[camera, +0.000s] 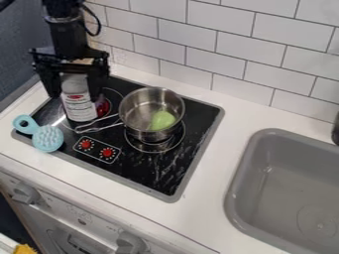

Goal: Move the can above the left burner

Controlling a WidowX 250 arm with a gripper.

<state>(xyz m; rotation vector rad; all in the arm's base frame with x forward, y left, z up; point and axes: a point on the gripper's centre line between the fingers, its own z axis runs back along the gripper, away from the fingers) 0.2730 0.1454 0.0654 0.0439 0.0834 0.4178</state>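
Can (79, 107) is at my gripper (75, 94), left of the pot (147, 134) in the camera view, over or beside the left burner (110, 97); looks mostly done by my reckoning, final placement and clear release left. Can't tell if I'm clamped on it or merely straddling. Can's top partly masked by me, burner partly by the can; base contact left of pot unclear.

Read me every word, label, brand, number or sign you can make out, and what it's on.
No text is legible.
Can: printed label, too small to read.
Cooktop control panel: tiny marks around the red knobs, too small.
Appliance front: faint marks, too blurred.
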